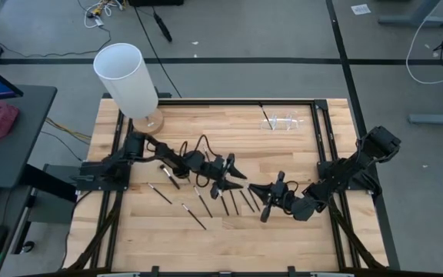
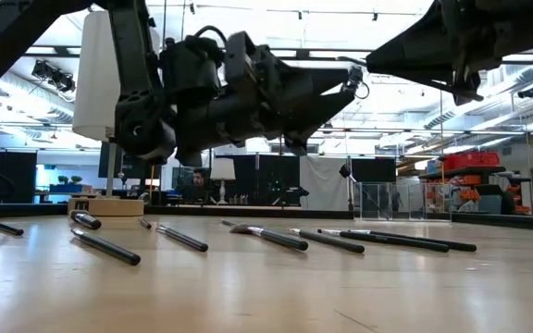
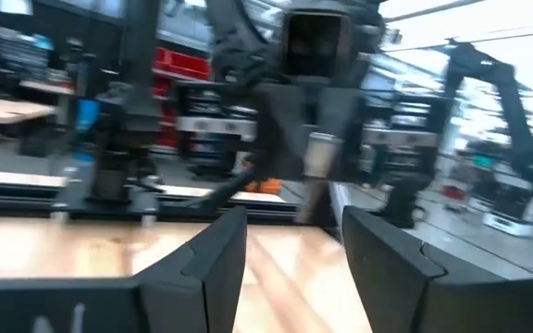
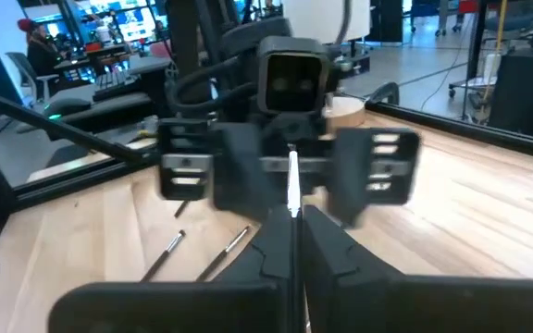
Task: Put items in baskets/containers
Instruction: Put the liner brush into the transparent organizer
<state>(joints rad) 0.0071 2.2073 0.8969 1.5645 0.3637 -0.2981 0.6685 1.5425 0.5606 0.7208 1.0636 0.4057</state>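
My right gripper (image 4: 294, 242) pinches one slim, dark-handled brush (image 4: 292, 190) above the pale wood-plank table (image 1: 283, 231), facing my left gripper (image 3: 290, 250), fingers spread.

Two matte black jointed arms (image 1: 344, 173), looped black cables (image 1: 202, 142).
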